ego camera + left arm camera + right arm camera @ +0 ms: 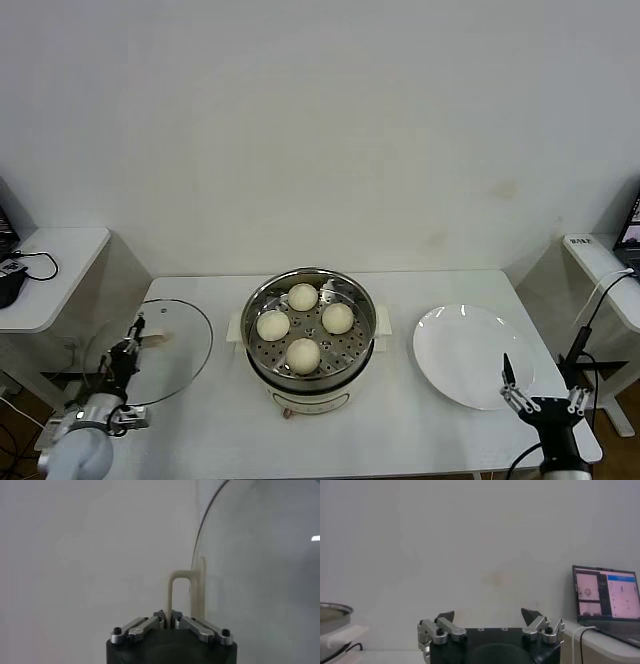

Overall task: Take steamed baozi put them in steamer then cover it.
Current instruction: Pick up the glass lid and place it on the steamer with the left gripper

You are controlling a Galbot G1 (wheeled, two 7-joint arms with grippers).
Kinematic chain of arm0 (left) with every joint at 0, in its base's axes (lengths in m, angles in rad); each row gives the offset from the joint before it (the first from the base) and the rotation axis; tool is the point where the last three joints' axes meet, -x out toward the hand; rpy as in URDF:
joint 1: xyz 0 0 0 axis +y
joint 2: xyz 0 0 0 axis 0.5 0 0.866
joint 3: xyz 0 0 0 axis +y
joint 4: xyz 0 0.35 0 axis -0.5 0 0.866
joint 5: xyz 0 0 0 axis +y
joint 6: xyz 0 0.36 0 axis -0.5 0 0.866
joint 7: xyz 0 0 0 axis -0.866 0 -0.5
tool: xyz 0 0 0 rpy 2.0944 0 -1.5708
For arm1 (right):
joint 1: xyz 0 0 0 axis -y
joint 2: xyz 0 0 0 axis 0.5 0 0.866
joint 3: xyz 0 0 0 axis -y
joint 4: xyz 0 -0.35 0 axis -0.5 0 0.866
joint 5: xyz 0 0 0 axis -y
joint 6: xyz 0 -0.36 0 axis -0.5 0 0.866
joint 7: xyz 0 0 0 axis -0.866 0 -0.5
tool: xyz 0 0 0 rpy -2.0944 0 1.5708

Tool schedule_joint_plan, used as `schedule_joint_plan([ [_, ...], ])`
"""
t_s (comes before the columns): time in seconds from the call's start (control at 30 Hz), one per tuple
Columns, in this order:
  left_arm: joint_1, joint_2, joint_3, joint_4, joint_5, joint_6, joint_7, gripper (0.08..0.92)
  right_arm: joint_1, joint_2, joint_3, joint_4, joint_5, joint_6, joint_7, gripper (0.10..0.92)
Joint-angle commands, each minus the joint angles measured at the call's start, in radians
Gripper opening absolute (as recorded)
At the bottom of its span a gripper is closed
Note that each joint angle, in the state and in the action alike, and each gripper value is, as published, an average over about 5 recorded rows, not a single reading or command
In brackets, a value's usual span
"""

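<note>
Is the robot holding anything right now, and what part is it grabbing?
Yes. The left claw is shut on the cream oblong handle of the round clear glass lid. The right claw is open and holds nothing.

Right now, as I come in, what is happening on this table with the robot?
The four steamed baozi already sit on the perforated tray inside the steamer, which is not covered yet. The left gripper is shut on the cream handle of the glass cover and holds it up at the table's left side, beside the steamer. The right gripper is open and idle near the table's front right corner, next to an empty white plate. Covering the steamer is the step left.
</note>
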Motion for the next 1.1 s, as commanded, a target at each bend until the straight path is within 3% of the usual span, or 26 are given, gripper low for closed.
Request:
schedule_joint_plan([
  [0.03,0.175,0.046,-0.138,-0.349,-0.085,0.096,0.160,0.144,0.010,-0.030,-0.031,-0.017,0.009,-0.003,-0.004,0.823],
  [0.3,0.187,0.114,-0.097,-0.511,-0.152,0.186,0.263,0.144,0.031,-0.050,-0.051,-0.051,0.016,0.001,-0.007,0.822],
  [0.63,0.014,0.154,0.193,-0.637,-0.177,0.340,0.337,0.144,0.045,-0.055,-0.073,-0.066,-0.074,0.007,0.009,0.823],
  [0.83,-0.089,0.103,0.380,-0.626,-0.107,0.412,0.395,0.144,0.067,-0.046,-0.114,-0.083,-0.143,0.005,0.023,0.823],
  [1.1,-0.176,-0.069,0.497,-0.543,0.069,0.444,0.442,0.144,0.093,-0.026,-0.174,-0.118,-0.196,0.005,0.026,0.823],
])
